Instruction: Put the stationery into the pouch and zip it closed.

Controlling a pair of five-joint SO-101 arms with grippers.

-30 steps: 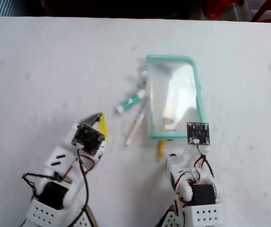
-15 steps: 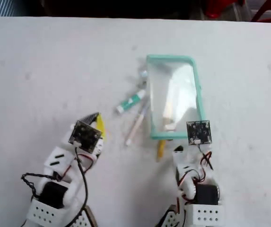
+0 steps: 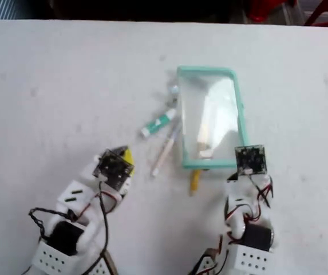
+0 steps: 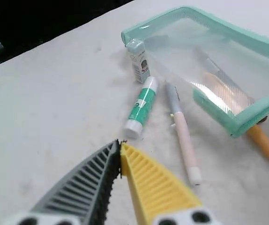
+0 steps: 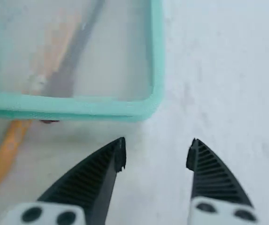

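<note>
Table (image 3: 66, 74) first: a white top that carries everything. Flat on it lies the pouch (image 3: 209, 114), a clear sleeve with a mint-green border. Glare on its face blurs what lies under it, so you can make out only a pale orange stick and a grey one there, not what they are.

Your right gripper (image 5: 156, 150) hovers just off the pouch's near right corner, fingers spread apart and holding nothing. Your left gripper (image 4: 119, 149) sits well to the pouch's left, its grey and yellow fingers pressed together with nothing between them.

Just beside the pouch's left edge a pale pink pen (image 3: 165, 150) with a grey end lies on a slant. Next to that pen, farther from the pouch, lies a green-and-white glue stick (image 3: 158, 122).

An orange pen (image 3: 194, 180) pokes out at the pouch's near edge. Its far part runs under the pouch. By the pouch's far left corner sits a small boxy item (image 4: 138, 61), too small to identify.
</note>
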